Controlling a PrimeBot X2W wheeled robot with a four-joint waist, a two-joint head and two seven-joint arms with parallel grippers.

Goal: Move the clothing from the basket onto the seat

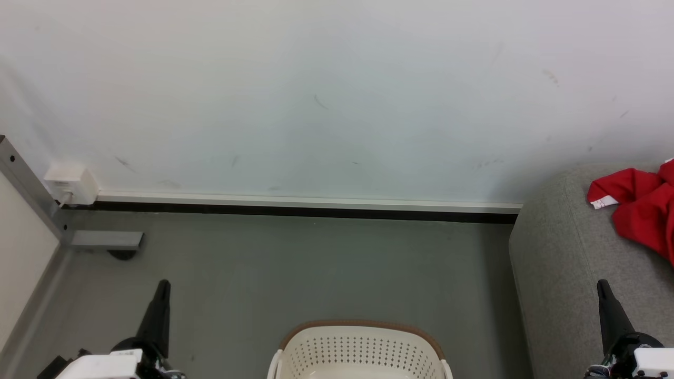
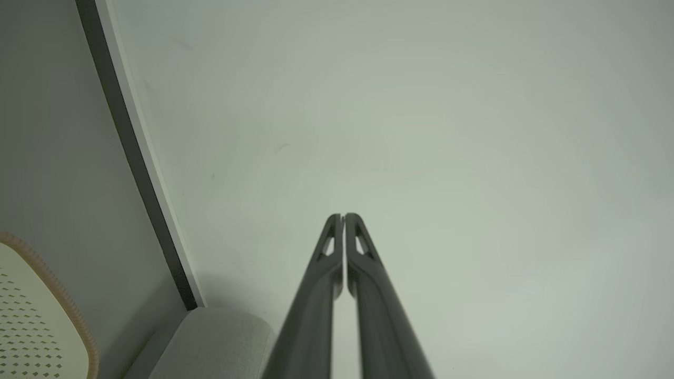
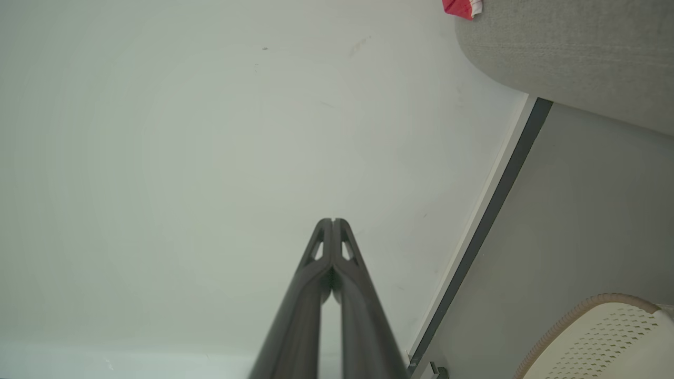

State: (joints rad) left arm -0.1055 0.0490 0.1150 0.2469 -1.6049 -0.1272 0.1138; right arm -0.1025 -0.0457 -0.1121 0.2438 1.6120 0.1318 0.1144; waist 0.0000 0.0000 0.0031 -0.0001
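Note:
The cream-white basket [image 1: 360, 350] with its brown rim stands on the grey floor at the bottom centre of the head view; its inside is cut off by the frame edge. Red clothing [image 1: 640, 205] with white trim lies on the grey seat [image 1: 566, 263] at the right. My left gripper [image 1: 163, 287] points up at the lower left, shut with nothing in it, fingertips together [image 2: 343, 217]. My right gripper [image 1: 602, 286] is at the lower right in front of the seat, also shut and holding nothing [image 3: 333, 221]. A corner of the basket [image 3: 600, 337] and a scrap of red clothing [image 3: 462, 7] appear in the right wrist view.
A white wall [image 1: 337, 95] with a white and black skirting [image 1: 310, 206] runs behind the floor. A white socket box [image 1: 71, 184] and a grey metal leg [image 1: 31, 192] stand at the left. Open grey floor lies between basket and wall.

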